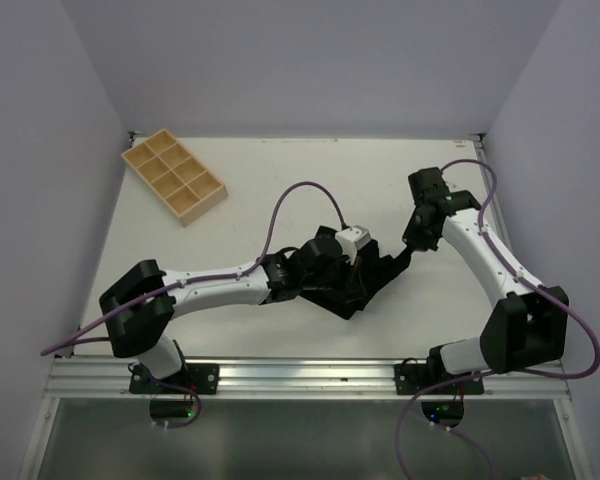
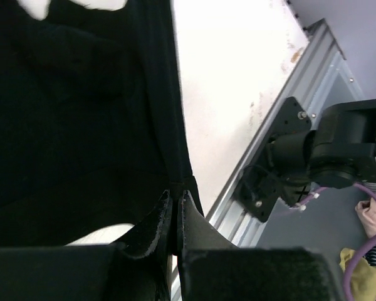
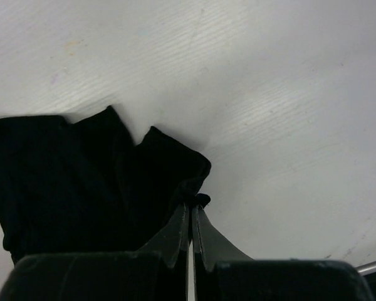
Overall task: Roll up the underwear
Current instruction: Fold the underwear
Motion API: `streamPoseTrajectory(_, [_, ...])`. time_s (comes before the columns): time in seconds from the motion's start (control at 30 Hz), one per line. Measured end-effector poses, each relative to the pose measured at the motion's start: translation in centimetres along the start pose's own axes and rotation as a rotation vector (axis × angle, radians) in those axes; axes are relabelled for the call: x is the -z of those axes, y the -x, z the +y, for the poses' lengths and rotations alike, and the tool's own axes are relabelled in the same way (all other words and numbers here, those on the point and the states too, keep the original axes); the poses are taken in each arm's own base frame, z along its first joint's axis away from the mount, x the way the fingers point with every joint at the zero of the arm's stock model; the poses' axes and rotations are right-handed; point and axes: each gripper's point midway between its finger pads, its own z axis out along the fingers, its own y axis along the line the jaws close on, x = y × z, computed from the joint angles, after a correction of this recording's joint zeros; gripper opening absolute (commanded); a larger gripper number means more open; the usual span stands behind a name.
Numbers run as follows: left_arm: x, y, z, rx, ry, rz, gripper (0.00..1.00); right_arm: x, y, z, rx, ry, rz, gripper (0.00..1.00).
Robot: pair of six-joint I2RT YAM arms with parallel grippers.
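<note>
Both jaws are clenched on the soft black fabric underwear (image 1: 382,272), mid-way across the white table (image 1: 280,170). The left gripper (image 2: 177,195) pinches a seam edge and the right gripper (image 3: 192,205) nips a corner (just the very edge). Stretching it flat before rolling, I'd guess.

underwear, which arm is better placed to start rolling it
Likely the left: the left gripper pinches an edge with most of the underwear hanging beside it; the right gripper holds only an outer corner.

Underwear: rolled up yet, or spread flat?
Not rolled. The underwear hangs loosely over the table, one edge pinched by the left gripper, a corner by the right gripper.
</note>
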Motion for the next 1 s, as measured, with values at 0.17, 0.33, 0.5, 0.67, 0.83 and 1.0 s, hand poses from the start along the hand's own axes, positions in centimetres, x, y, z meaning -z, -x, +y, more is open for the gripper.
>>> streamPoseTrajectory(0.17, [1.2,-0.6,3.2,0.068,0.059,0.014,0.0,1.6,0.2,4.0,0.087,0.047,-0.04,0.0])
streamPoseTrajectory(0.33, [2.7,-1.4,5.3,0.125,0.093,0.012,0.0,1.0,0.1,5.3,0.109,0.052,-0.025,0.0])
streamPoseTrajectory(0.5, [3.4,-2.0,7.3,0.168,0.125,0.011,0.0,-0.2,-0.6,6.8,0.154,0.054,0.015,0.0])
streamPoseTrajectory(0.67, [3.5,-3.1,8.0,0.194,0.132,0.03,0.0,-0.9,-1.0,9.6,0.216,0.08,0.031,0.0])
streamPoseTrajectory(0.83, [3.6,-3.3,8.7,0.226,0.132,0.025,0.0,-1.4,-0.8,11.0,0.249,0.094,0.044,0.0])
streamPoseTrajectory(1.0, [4.0,-3.3,10.2,0.269,0.157,0.016,0.0,-1.4,-0.6,13.0,0.297,0.113,0.037,0.0])
